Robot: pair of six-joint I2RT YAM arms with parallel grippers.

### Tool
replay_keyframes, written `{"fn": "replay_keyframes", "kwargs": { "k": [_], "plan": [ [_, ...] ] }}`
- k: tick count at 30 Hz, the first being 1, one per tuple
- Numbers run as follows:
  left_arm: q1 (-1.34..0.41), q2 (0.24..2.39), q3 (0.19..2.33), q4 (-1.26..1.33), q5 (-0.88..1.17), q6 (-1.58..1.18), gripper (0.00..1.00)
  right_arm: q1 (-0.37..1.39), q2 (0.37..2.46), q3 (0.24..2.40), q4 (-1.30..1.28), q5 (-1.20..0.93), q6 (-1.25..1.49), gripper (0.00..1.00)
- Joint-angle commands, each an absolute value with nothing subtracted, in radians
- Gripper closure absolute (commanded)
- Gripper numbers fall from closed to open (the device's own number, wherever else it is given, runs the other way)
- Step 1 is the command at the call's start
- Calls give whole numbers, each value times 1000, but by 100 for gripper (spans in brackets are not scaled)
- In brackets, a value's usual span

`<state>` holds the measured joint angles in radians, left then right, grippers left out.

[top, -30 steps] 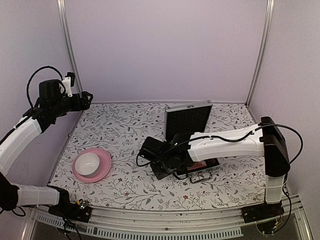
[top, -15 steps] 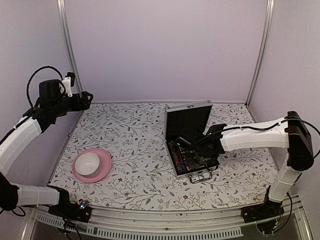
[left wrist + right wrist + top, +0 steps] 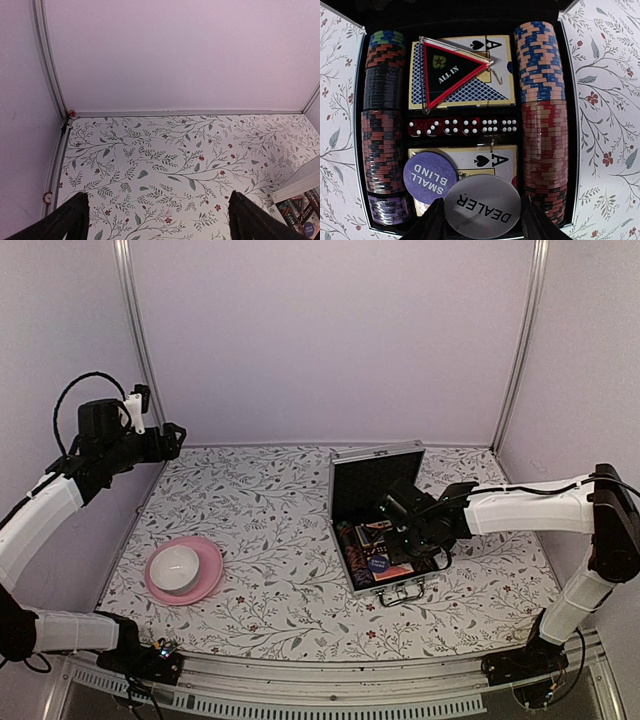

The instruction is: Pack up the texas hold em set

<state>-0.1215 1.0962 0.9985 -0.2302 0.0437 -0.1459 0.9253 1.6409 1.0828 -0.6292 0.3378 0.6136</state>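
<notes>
One case, its pieces tallied

One case [image 3: 376, 478], two card decks [image 3: 495, 92], two long rows of chips [image 3: 542, 100], one triangle [image 3: 447, 75], one blue disc [image 3: 430, 177], one silver disc [image 3: 482, 205], one row of red dice [image 3: 462, 126]; one pink plate [image 3: 207, 585], one white bowl [image 3: 177, 565].

Right arm has swung rightward. Its gripper [image 3: 405, 528], clasping a round silver disc marked DEALER [image 3: 482, 205], was low over the counter [image 3: 250, 500] left of the small silver aluminium case [image 3: 368, 485] a second ago. It now stands over the case's tray. The round blue disc [image 3: 378, 563] and card decks [image 3: 375, 533], previously covered by the arm, are exposed from overhead.
</notes>
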Motion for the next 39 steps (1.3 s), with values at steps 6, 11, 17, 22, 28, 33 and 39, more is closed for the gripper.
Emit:
{"fn": "replay_keyframes", "kwargs": {
  "k": [6, 11, 17, 22, 28, 33, 39],
  "plan": [
    [-123, 1095, 993, -222, 45, -135, 3, 890, 1672, 1065, -564, 299, 587, 50],
    [-123, 1099, 992, -223, 46, -133, 3, 874, 1690, 1051, -554, 295, 589, 50],
    [-124, 1102, 993, -224, 44, -133, 3, 860, 1699, 1033, -533, 279, 589, 50],
    [-124, 1106, 994, -225, 43, -132, 3, 856, 1716, 1029, -521, 262, 589, 50],
    [-123, 1109, 994, -224, 42, -132, 3, 857, 1713, 1023, -516, 254, 593, 50],
    [-123, 1109, 994, -227, 43, -132, 3, 857, 1710, 1012, -515, 252, 600, 50],
    [-122, 1109, 994, -226, 43, -130, 3, 855, 1704, 1012, -515, 255, 600, 47]
  ]
}}
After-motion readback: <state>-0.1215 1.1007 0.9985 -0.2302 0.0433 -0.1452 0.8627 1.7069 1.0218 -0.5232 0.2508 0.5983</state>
